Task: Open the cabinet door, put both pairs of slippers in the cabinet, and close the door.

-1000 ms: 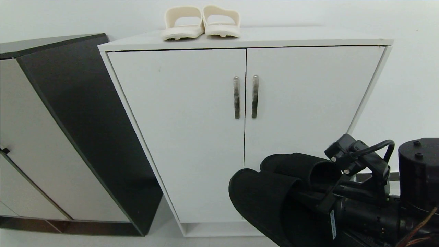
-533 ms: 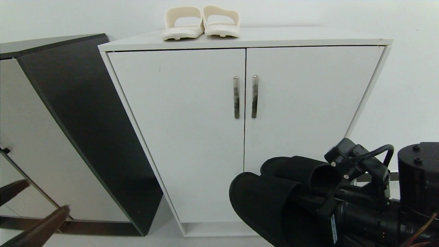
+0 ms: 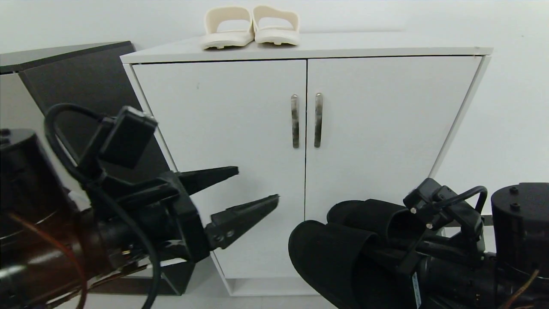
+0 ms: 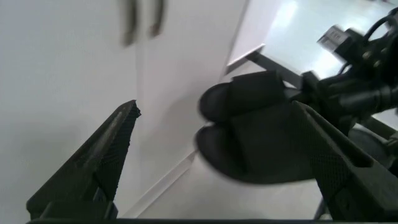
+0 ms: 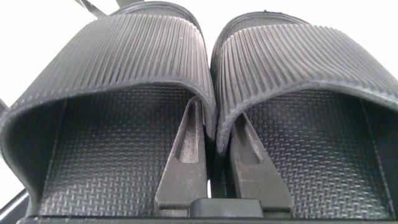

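Holding black slippers [image 3: 339, 244] w/ rt gripper [image 5: 216, 112], pinched on the two touching inner walls, one finger inside each shoe. Hanging low in front of white cabinet [image 3: 223, 128], rt door side. Both doors [image 3: 386, 128] shut, handles [image 3: 295, 121] side by side at centre seam. Cream slippers [image 3: 251, 25] on cabinet top, left of centre. Lt gripper [image 3: 257, 183] spread wide, nothing in it, low before lt door, near black pair, not touching. Dark cabinet [image 3: 81, 81] just left of white one.

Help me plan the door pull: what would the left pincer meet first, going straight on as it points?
Either the white cabinet's door or the black slippers in the right pincer; depth is unclear, so I can't tell which the left pincer would meet first.
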Available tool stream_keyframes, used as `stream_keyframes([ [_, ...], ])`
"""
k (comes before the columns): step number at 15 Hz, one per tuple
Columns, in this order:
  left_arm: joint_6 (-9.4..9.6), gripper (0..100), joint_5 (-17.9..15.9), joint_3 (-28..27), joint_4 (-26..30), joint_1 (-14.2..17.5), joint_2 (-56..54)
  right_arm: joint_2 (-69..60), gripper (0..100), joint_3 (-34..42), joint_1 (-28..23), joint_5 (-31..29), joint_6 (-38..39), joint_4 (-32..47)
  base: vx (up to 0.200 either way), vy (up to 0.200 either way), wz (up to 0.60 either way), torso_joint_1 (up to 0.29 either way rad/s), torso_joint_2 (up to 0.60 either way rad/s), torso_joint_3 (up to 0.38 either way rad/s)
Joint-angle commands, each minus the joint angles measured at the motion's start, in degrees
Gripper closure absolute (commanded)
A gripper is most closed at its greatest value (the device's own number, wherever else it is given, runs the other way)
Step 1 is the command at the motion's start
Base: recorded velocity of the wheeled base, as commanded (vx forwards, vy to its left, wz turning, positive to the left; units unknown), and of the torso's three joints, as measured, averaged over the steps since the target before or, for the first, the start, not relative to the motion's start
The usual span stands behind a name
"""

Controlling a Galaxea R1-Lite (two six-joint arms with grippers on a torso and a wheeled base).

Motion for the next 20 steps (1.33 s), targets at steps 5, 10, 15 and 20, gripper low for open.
stream_keyframes([
  [5,-1.2,0,-0.17,-12.11,1.44,-7.38,10.57,1.04,100,0.24,0.31,0.12,0.02,-0.05,0.0,0.0,0.0,0.0,0.0,0.0],
  [10,-6.47,0,-12.47,-25.82,2.85,-3.51,20.15,0.95,100,1.03,0.48,1.0,0.02,-1.28,0.0,0.0,0.0,0.0,0.0,0.0],
  [15,-12.54,0,-18.18,-33.2,4.96,-1.05,25.07,1.04,100,0.94,0.48,1.09,0.02,-1.37,0.0,0.0,0.0,0.0,0.0,0.0],
  [20,-10.25,0,-14.14,-34.78,5.05,0.53,25.78,1.65,100,0.94,0.48,1.09,0.02,-1.37,0.0,0.0,0.0,0.0,0.0,0.0],
])
